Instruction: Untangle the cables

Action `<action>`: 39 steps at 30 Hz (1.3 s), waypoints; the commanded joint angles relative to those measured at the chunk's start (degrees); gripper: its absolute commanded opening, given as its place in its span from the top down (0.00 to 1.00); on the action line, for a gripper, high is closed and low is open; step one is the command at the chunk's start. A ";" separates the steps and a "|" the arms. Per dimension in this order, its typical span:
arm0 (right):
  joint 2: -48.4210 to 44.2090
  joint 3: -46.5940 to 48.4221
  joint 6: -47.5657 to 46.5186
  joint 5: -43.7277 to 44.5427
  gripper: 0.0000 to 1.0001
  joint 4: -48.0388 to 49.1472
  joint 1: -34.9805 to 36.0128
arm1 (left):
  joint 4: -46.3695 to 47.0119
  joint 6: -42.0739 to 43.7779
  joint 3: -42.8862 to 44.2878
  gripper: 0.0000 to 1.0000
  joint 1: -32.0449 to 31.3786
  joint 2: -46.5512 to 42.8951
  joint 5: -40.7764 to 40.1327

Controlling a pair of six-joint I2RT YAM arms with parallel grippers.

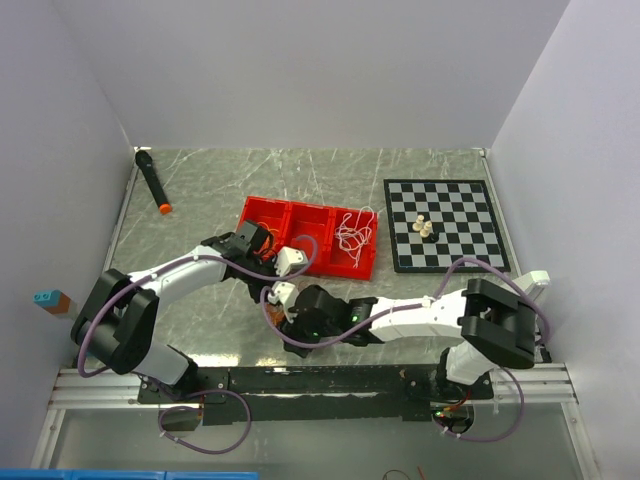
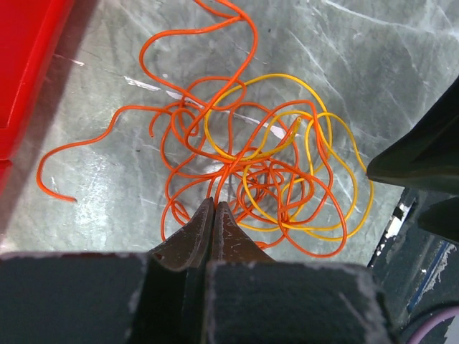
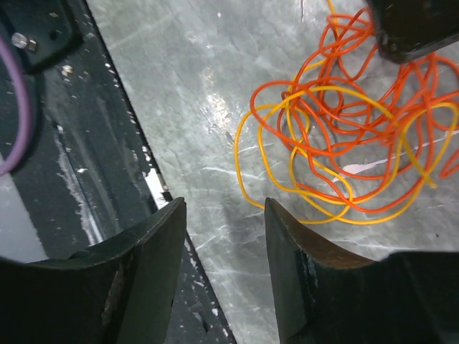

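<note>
Top: arms met just before red tray [image 1: 268,212]; white cable [image 1: 352,236] lay in its right compartment.
Left wrist: left jaws pressed together, apparently pinching orange cable [image 2: 215,104] on table [image 2: 358,57], likely as anchor.
Right wrist: right jaws spread, empty, beside yellow cable [image 3: 238,147], probably lining up counter-pull.

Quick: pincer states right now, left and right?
Left pincer: closed, pinching an orange cable at the tangle's edge.
Right pincer: open, holding nothing, beside the cables.
</note>
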 commanded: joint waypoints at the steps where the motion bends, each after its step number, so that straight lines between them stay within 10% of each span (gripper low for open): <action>1: 2.18 2.97 -1.18 -0.12 0.46 2.13 0.59 | 2.26 -1.37 -0.92 0.99 0.48 -1.28 -1.00; 6: 5.52 4.46 -0.83 3.75 0.56 0.99 0.59 | 2.70 -1.90 -1.10 0.99 0.83 -1.28 -1.09; 14: 1.14 0.86 0.75 9.02 1.00 1.26 0.67 | 2.26 -1.55 -1.71 0.99 2.06 -2.60 -1.96; 27: -28.64 -5.65 6.03 23.69 1.00 -10.86 0.76 | -7.13 6.35 2.68 0.99 16.28 -8.31 -3.11; 39: -54.22 6.99 -2.83 41.45 1.00 -23.18 0.76 | -9.96 12.07 -0.21 0.99 26.67 -13.85 -4.33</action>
